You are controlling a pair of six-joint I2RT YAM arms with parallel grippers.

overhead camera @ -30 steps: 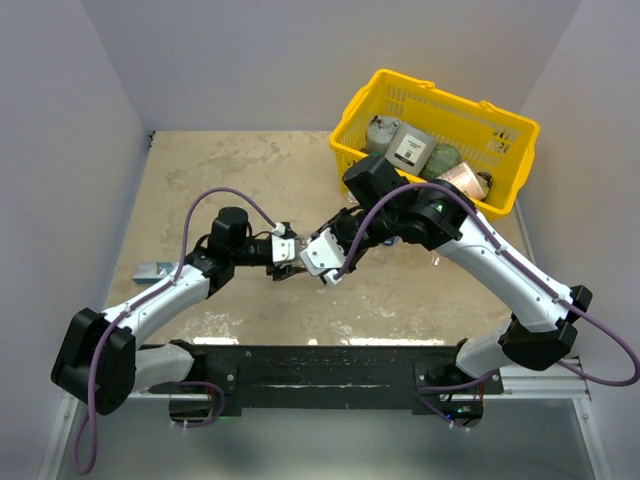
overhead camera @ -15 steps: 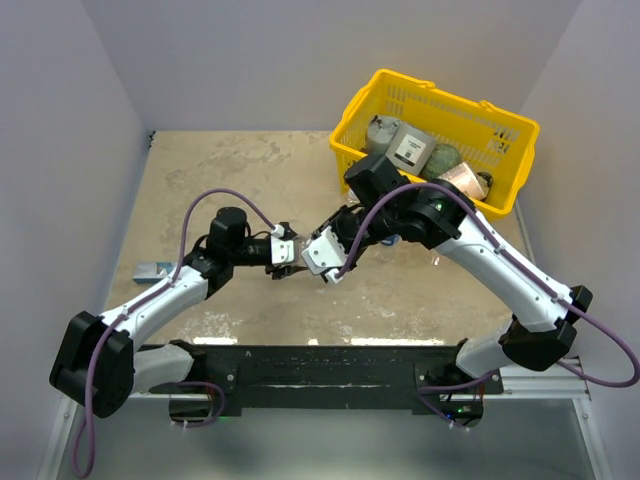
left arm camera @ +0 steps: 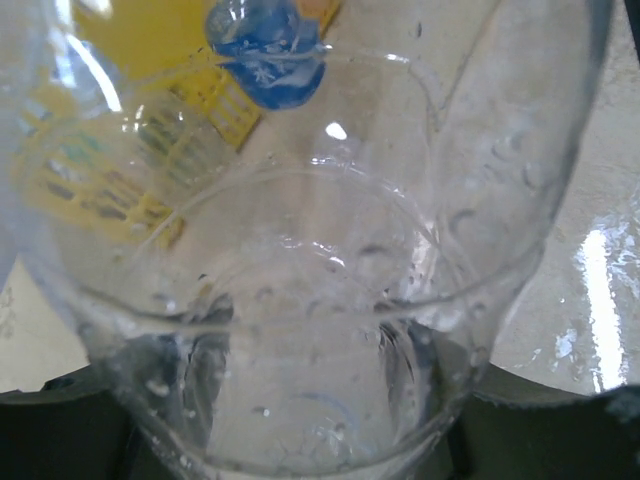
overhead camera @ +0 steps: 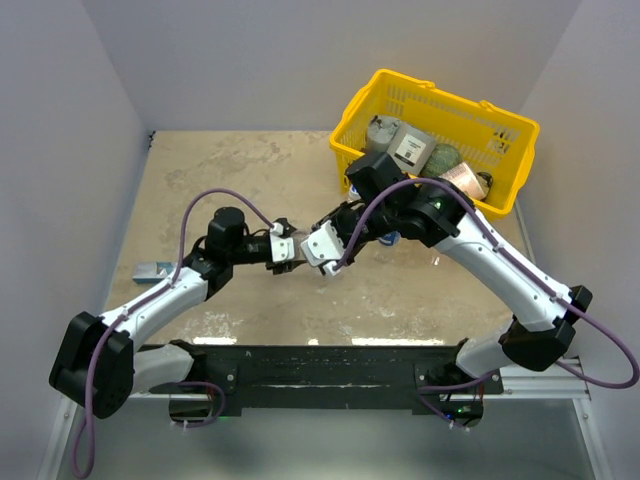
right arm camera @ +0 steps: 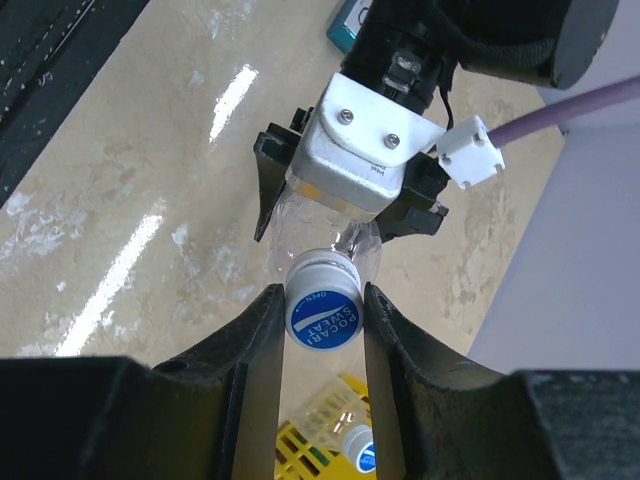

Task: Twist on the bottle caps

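- The right fingers (right arm camera: 385, 345) pinch the blue bottle cap (right arm camera: 323, 315) squarely between their tips, at the neck of the clear bottle (right arm camera: 325, 240).
- The left fingers (right arm camera: 268, 185) clamp that bottle's body between them.

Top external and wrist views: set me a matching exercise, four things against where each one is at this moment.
Things:
1. bottle cap
2. bottle
3. yellow basket
4. blue-and-white packet

Places:
A. at the far right of the table
B. pinched in the right gripper
C. lying near the table's left edge
D. clamped in the left gripper

Pairs: 1-B, 2-D, 3-A, 4-C
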